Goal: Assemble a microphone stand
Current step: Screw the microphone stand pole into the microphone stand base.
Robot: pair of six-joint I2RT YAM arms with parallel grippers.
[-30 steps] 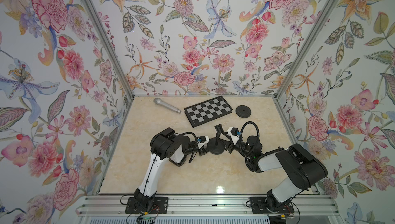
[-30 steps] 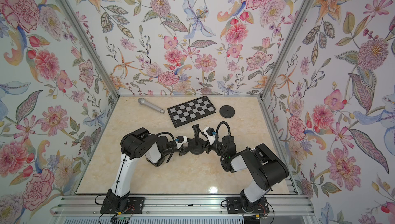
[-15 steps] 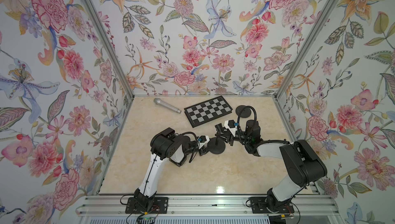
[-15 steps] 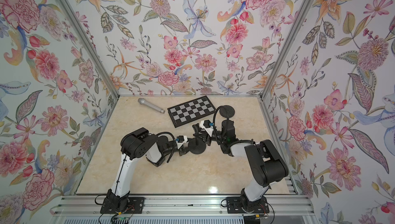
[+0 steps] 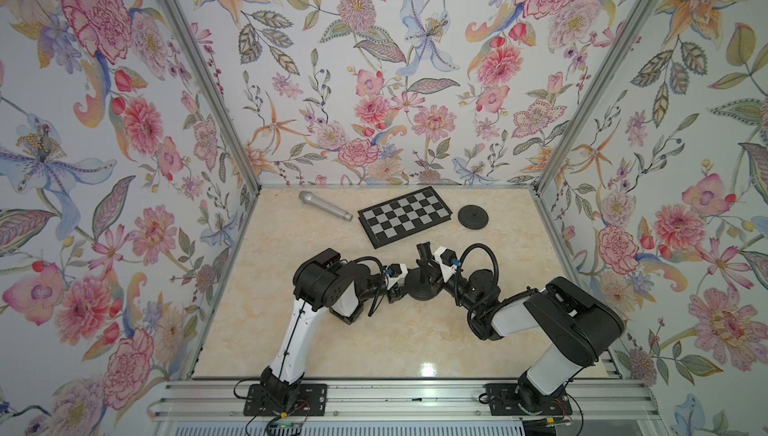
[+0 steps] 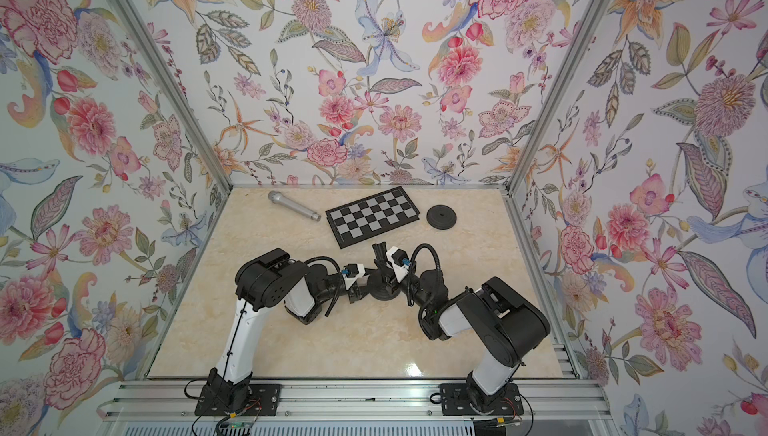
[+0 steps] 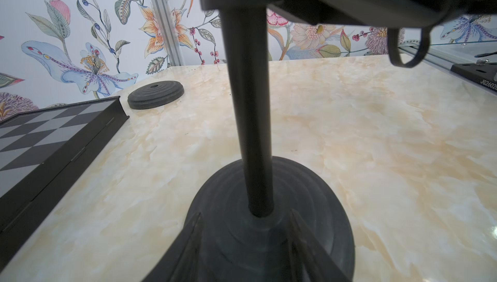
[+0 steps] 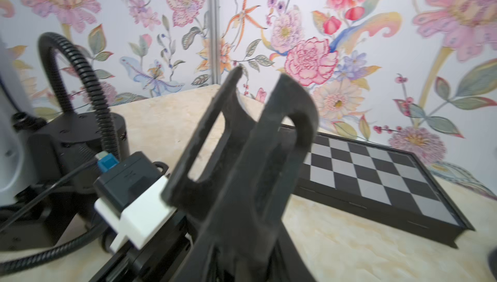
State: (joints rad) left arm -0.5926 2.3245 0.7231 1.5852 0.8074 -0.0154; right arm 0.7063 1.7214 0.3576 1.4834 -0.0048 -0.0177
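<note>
A black microphone stand is upright mid-table: round base (image 5: 420, 288) (image 7: 309, 200), thin pole (image 7: 247, 92) and a U-shaped clip (image 5: 424, 249) (image 8: 269, 132) on top. My left gripper (image 5: 400, 284) (image 7: 245, 213) lies low from the left, its jaws half open around the base's raised hub. From the right, my right gripper (image 5: 433, 267) (image 8: 242, 240) is shut on the clip's lower part at the pole's top; that view is blurred. A silver microphone (image 5: 324, 204) (image 6: 293, 204) lies apart at the back left.
A black-and-grey chessboard (image 5: 405, 215) (image 7: 40, 138) (image 8: 376, 175) lies just behind the stand. A loose black ribbed disc (image 5: 473, 217) (image 7: 156, 94) sits at the back right. Flowered walls close in three sides; the arm mounts and rail (image 5: 374, 396) line the front.
The right arm swung toward the back wall and came back beside the stand, and its jaws closed on the clip. The left arm, base and pole have stayed put.
</note>
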